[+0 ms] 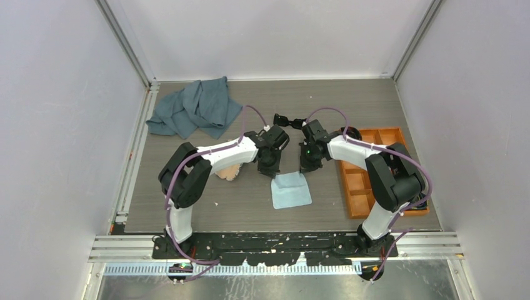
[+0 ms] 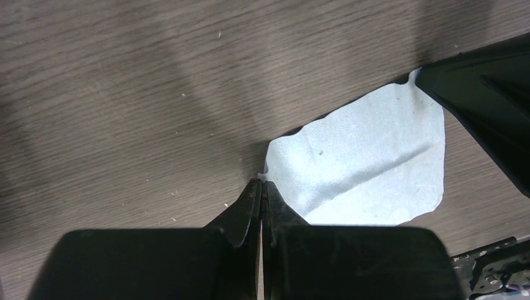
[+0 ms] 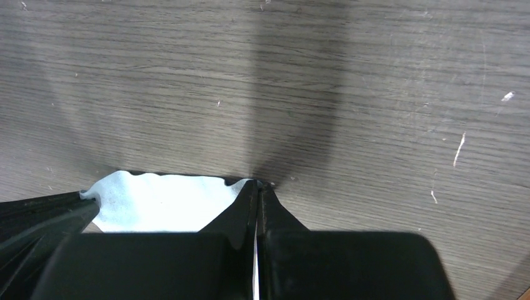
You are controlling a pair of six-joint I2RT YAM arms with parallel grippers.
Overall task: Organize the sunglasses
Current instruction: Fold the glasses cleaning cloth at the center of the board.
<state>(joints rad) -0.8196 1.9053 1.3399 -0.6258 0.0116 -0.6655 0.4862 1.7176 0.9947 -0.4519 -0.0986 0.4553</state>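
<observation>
The sunglasses (image 1: 283, 119), small with a glossy black frame, lie on the table just beyond both grippers; neither wrist view shows them. A light blue cloth (image 1: 291, 190) lies flat in front of the arms. My left gripper (image 1: 270, 171) is shut on the cloth's far left corner, with its fingertips (image 2: 255, 187) pinching the cloth (image 2: 369, 162). My right gripper (image 1: 306, 167) is shut on the far right corner, with its fingertips (image 3: 265, 190) pinching the cloth's edge (image 3: 162, 203). Both grippers are low at the table surface.
A crumpled grey-blue towel (image 1: 197, 107) lies at the back left. An orange compartment tray (image 1: 362, 187) stands at the right with a dark item at its far end. A pale patterned case (image 1: 226, 172) peeks out under the left arm.
</observation>
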